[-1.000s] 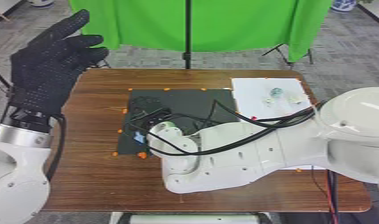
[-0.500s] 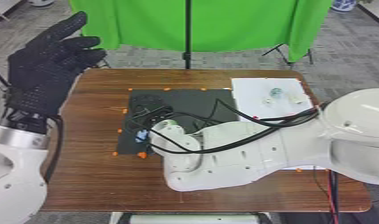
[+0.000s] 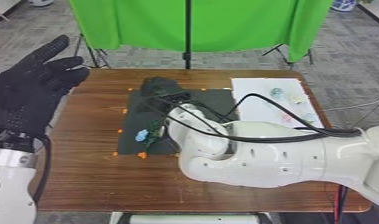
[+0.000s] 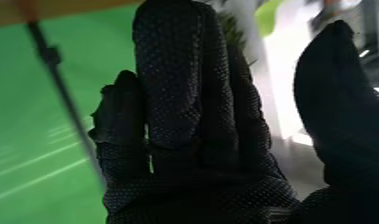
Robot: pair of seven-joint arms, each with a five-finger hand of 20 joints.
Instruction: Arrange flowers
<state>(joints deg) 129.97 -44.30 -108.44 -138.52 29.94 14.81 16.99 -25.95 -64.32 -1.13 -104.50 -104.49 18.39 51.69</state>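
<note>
1. Blue flower [image 3: 142, 135]: lies at 8 o'clock on the dark mat [image 3: 216, 96], more exposed than before.
2. Right hand [image 3: 159, 86]: has shifted toward 12 o'clock, reaching the mat's 11 o'clock edge; stands partly open, apparently empty.
3. Left hand [image 3: 25, 85]: hangs at 10 o'clock, loosely open, holding nothing.
4. Probably leaves grasping and arranging to do.
</note>
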